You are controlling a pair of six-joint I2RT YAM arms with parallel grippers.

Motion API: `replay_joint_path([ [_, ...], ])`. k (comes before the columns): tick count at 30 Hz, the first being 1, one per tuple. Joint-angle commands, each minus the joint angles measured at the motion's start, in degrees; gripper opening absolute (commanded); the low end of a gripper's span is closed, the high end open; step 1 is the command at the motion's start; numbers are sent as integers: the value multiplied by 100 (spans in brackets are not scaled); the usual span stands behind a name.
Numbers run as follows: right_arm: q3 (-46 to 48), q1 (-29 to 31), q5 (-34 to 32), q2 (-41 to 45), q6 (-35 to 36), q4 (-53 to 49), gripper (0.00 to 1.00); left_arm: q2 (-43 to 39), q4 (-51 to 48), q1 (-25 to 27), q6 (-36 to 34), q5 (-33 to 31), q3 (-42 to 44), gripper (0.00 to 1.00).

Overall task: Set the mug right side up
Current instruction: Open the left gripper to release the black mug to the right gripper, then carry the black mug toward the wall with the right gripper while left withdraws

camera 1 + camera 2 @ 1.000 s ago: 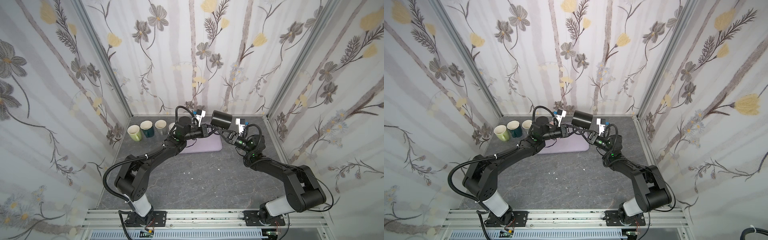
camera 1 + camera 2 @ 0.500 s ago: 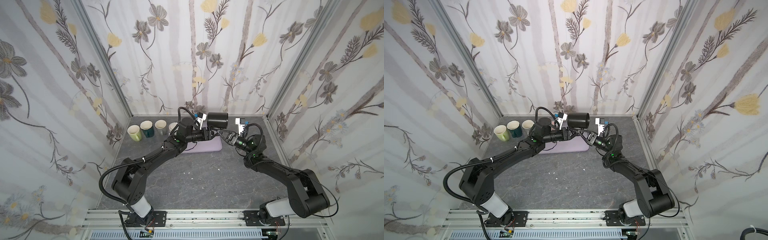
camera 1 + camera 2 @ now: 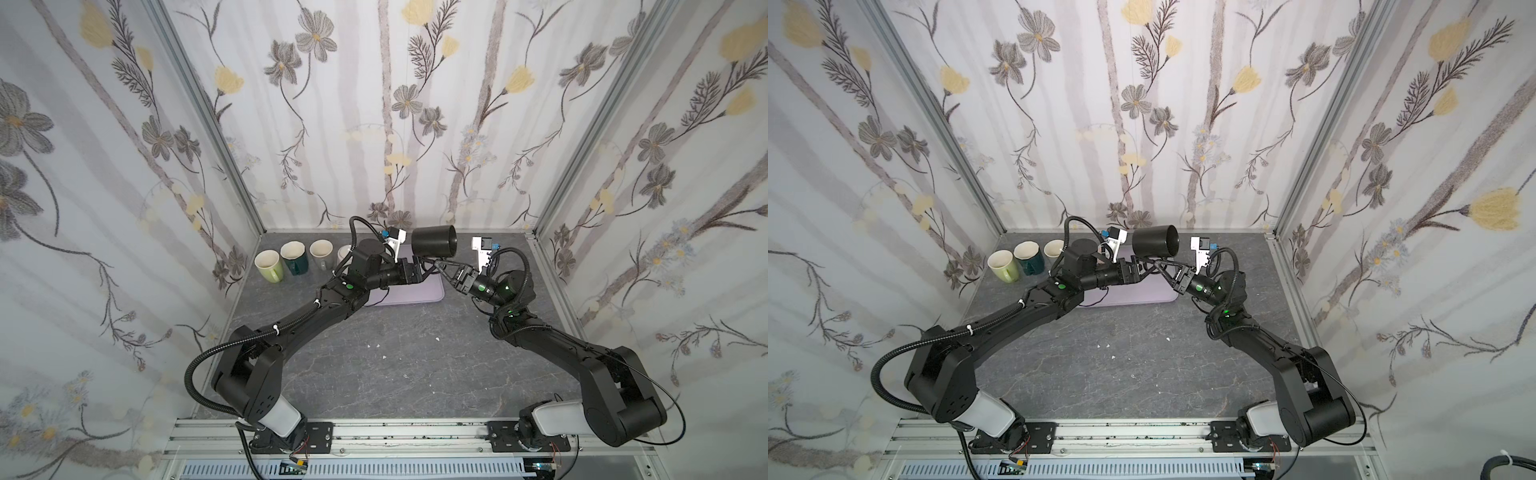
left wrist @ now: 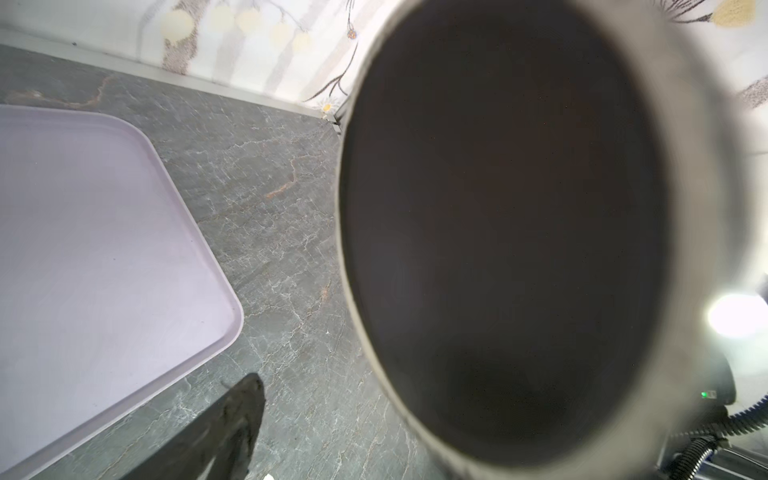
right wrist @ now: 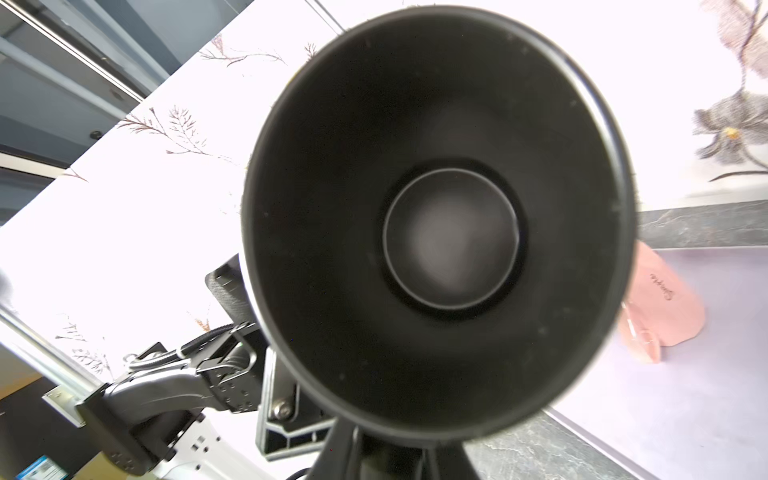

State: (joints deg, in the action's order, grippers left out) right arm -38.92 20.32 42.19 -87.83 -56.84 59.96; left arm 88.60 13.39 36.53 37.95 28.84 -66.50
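A black mug (image 3: 434,247) (image 3: 1154,245) hangs in the air over the back of the table, lying on its side with its mouth toward the right. My right gripper (image 3: 436,262) (image 3: 1158,264) is shut on it from below; the exact spot of the grip is hidden. The right wrist view looks straight into the mug's mouth (image 5: 449,237), with the gripper (image 5: 390,457) under the rim. My left gripper (image 3: 420,266) (image 3: 1140,268) stands open just left of the mug's base and holds nothing. In the left wrist view, one of its fingers (image 4: 232,415) shows beside the mug's base (image 4: 498,228).
A lilac tray (image 3: 415,293) (image 4: 104,249) lies on the grey table under both grippers. A pink mug (image 5: 660,307) stands on it. Several upright mugs (image 3: 294,257) line the back left. Flowered walls close in three sides.
My left gripper has opened and let go of the black mug. The mug, held by the right gripper, has shifted a little left and now lies more level.
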Motion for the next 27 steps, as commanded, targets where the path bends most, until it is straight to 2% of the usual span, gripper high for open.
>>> replay_joint_path([
  [1,-26,-19,-1013,63,383,-883,0,-214,509,69,-319,382,31,100],
  [7,-59,-23,-1239,82,449,-1230,0,-386,406,57,-440,32,143,100],
  [18,-138,-158,-2075,39,936,-2345,0,-1093,129,64,-861,-1112,618,100],
  [24,-352,-370,-2585,-77,1294,-3141,0,-1226,6,74,-913,-1357,745,100],
  [27,-816,-512,-2926,-190,1571,-3866,0,-1373,5,59,-1006,-1491,910,100],
])
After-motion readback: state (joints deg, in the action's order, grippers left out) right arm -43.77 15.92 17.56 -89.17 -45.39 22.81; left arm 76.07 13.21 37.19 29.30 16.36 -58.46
